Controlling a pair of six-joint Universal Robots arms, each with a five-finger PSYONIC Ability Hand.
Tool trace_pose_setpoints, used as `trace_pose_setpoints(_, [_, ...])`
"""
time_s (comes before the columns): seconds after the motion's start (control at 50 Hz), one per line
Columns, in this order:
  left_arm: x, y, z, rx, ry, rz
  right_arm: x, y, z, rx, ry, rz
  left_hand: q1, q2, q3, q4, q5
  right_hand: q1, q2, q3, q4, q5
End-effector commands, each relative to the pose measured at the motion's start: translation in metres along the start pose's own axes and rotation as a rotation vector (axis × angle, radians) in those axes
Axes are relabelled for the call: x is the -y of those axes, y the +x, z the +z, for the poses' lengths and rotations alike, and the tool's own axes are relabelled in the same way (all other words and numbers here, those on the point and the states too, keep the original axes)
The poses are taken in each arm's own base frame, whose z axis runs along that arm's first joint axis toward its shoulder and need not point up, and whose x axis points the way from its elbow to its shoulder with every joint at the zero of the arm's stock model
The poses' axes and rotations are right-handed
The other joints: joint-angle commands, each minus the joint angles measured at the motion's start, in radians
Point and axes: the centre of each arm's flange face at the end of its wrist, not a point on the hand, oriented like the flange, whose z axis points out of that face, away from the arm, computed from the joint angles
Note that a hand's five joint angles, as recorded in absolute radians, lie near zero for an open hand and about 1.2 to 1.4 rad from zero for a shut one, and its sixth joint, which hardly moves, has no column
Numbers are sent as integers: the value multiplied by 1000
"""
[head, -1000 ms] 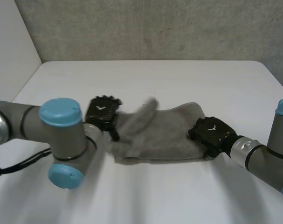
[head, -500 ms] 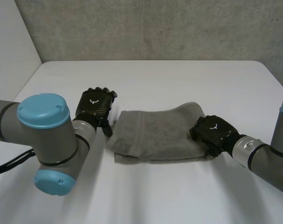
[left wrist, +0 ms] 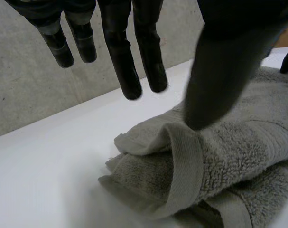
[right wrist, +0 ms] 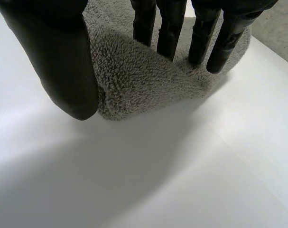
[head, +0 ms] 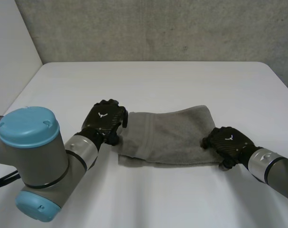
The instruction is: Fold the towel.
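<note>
Grey terry towel is seen folded into a flat band near the middle of the white table, with its layered end and woven border turned toward the left hand. That hand is held over this end with fingers straight and released, nothing being grasped; its thumb is poised at the top layer. The right hand is placed at the opposite end, likewise extended over the pile with nothing gripped.

The table is white and smooth. Behind it stands a grey concrete wall. A white wall joins it at the left.
</note>
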Motion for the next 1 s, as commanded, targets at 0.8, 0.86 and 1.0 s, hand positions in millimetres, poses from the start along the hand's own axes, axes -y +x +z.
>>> trace_pose_setpoints(0.8, [24,-54,-19,178,53,-47,132,-116,14,404,341,-472,-372,-368,-42,-56,-380,591,607,-50,-78,572])
trace_pose_setpoints(0.86, [31,-59,-21,194,70,-61,126,-142,22,456,326,-488,-404,-400,-42,-56,-413,591,607,-50,-78,572])
trace_pose_setpoints(1.0, [32,-63,-23,204,71,-73,112,-161,35,453,273,-510,-416,-412,-42,-56,-424,141,157,-50,-78,122])
